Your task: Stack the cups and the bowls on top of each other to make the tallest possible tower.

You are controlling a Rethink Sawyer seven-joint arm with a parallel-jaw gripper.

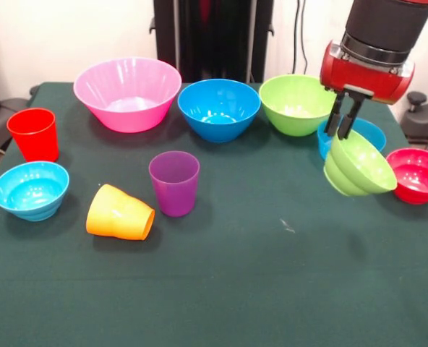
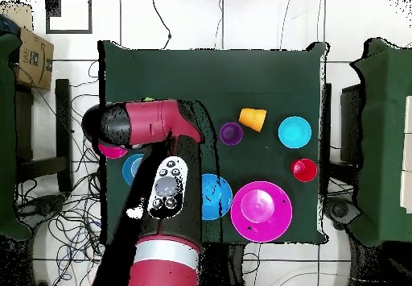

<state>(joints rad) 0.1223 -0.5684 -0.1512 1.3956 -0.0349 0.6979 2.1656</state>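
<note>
Gripper (image 1: 345,126) clamped on tilted small lime green bowl (image 1: 358,166), small blue bowl (image 1: 369,134) half-hidden behind

You're in a robot lab: green-clothed counter (image 2: 209,73) on a tiled floor (image 2: 241,25), loose cables (image 2: 64,210) trailing around it, a cardboard box (image 2: 32,57) at one side.
</note>
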